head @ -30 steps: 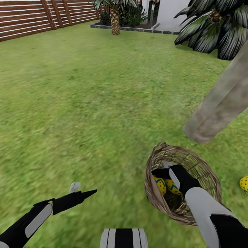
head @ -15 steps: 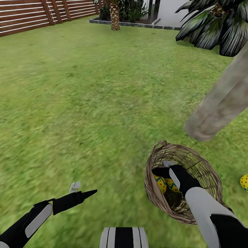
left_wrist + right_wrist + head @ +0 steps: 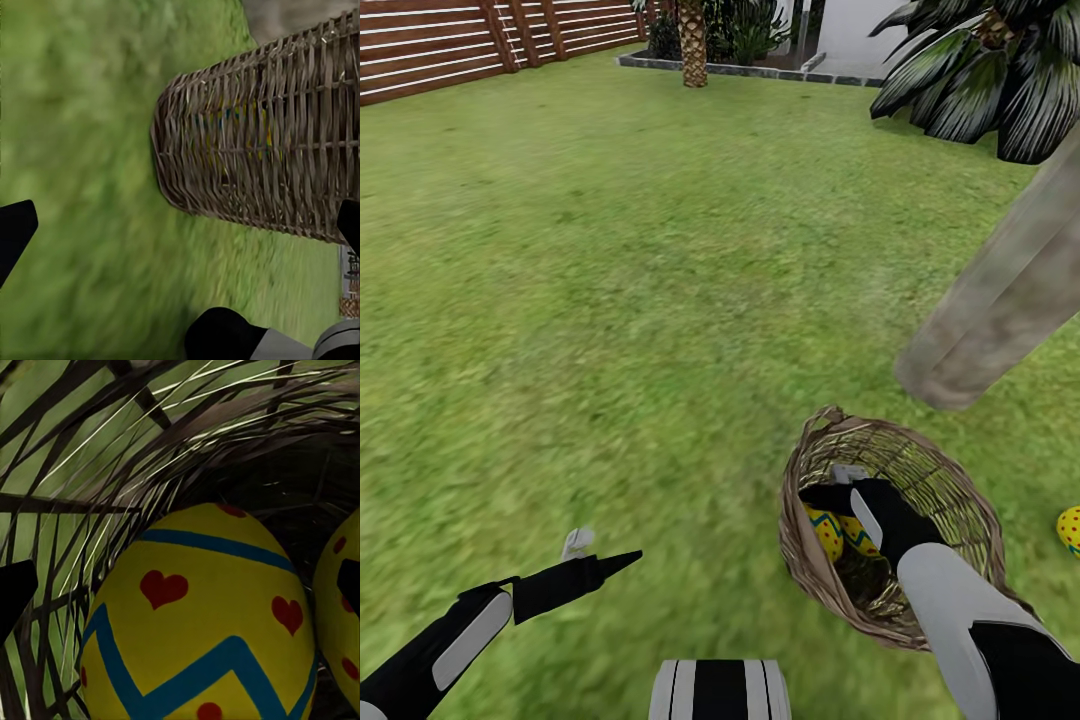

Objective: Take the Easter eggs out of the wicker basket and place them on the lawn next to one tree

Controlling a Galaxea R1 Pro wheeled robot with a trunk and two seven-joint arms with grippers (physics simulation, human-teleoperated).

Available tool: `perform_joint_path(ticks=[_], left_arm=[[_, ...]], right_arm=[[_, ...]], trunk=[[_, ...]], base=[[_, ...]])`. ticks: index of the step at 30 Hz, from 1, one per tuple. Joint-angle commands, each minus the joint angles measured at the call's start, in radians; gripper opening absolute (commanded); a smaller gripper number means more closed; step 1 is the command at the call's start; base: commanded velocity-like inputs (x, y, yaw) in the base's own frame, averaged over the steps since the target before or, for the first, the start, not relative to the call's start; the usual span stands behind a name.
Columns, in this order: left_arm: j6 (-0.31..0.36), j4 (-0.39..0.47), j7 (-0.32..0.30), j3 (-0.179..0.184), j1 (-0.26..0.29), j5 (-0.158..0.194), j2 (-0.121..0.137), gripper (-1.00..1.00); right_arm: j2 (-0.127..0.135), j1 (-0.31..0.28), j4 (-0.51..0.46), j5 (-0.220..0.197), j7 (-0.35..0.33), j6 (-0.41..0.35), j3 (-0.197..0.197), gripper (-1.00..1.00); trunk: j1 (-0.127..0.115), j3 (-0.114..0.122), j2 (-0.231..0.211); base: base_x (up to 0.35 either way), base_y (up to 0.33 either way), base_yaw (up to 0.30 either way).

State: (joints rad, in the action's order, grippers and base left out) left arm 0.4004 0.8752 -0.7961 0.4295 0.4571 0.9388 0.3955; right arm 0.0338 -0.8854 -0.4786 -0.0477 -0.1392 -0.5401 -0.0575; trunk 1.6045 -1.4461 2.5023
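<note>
The wicker basket (image 3: 950, 500) sits on the lawn (image 3: 660, 300) by the base of a tree (image 3: 1000, 300) with a grey-brown trunk. Two yellow Easter eggs (image 3: 827, 533) lie inside it, and a third egg (image 3: 1070, 530) rests on the grass to the basket's right, near the trunk. My right gripper (image 3: 840, 492) reaches down into the basket, open, with its fingertips apart on either side of one egg (image 3: 199, 615); the second egg (image 3: 337, 615) lies beside it. My left gripper (image 3: 600, 553) hovers open over the grass, left of the basket (image 3: 255, 142).
A brown slat fence (image 3: 460, 50) runs along the far left. A palm trunk (image 3: 692, 40) and a white house wall (image 3: 860, 30) stand at the back. A short palm with spiky fronds (image 3: 1000, 80) grows beyond the tree.
The head view has shifted a little, so the whole scene sits slightly higher. Both arms, the basket and the eggs hold their places.
</note>
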Motion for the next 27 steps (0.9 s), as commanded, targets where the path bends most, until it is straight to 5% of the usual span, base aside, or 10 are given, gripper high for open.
perform_joint_path(ticks=[1, 8, 11, 27], left_arm=[[0.000, 0.000, 0.000, 0.000, 0.000, 0.000, 0.000, 1.00], [0.001, 0.000, 0.001, 0.000, 0.000, 0.000, -0.001, 1.00], [0.001, 0.001, 0.001, 0.000, 0.000, 0.000, -0.001, 1.00], [0.002, 0.003, -0.001, 0.000, 0.000, 0.000, 0.000, 1.00]], right_arm=[[0.000, 0.000, 0.000, -0.002, 0.000, -0.001, 0.001, 1.00], [-0.001, 0.000, 0.010, -0.001, 0.002, -0.001, 0.006, 1.00], [-0.006, 0.000, 0.014, 0.002, 0.058, 0.000, 0.007, 1.00], [-0.007, 0.000, 0.009, 0.002, 0.060, 0.002, 0.008, 1.00]], trunk=[[0.000, 0.000, 0.000], [0.000, 0.000, 0.000], [0.000, -0.003, 0.000], [0.000, -0.029, 0.000]], base=[[0.000, 0.000, 0.000], [0.000, 0.000, 0.000], [0.000, 0.000, 0.000], [0.000, 0.000, 0.000]])
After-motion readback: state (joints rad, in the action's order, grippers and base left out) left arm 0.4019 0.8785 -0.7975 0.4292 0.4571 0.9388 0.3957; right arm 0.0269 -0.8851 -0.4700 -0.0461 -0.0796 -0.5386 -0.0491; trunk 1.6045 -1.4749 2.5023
